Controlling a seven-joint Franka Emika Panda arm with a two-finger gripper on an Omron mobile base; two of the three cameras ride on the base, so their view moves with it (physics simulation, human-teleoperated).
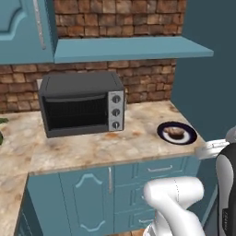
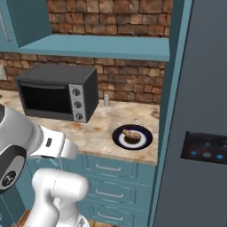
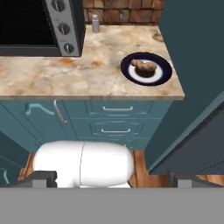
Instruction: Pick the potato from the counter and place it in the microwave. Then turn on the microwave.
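Potato waiting on its plate, hand wide apart and far from it

The tall grey steel-framed fridge (image 2: pixel 201 146) stands at the right end of the run, its dark front and blue-lit keypad facing the room, door shut as far as the right base view tells. The marbled surface (image 1: pixel 92 147) carries a black-and-silver microwave pushed back near the brick wall, which leaves the front strip free for reaching. A dark blue plate (image 3: pixel 146 69) sits near the right end, just beside the tall unit, handy for a short carry. On it rests the potato (image 3: pixel 145 66), a small knobbly tan-brown lump, slightly elongated. The hand (image 3: pixel 112 181) hangs low before the drawers, fingers spread fully apart, holding nothing, well apart from the potato.
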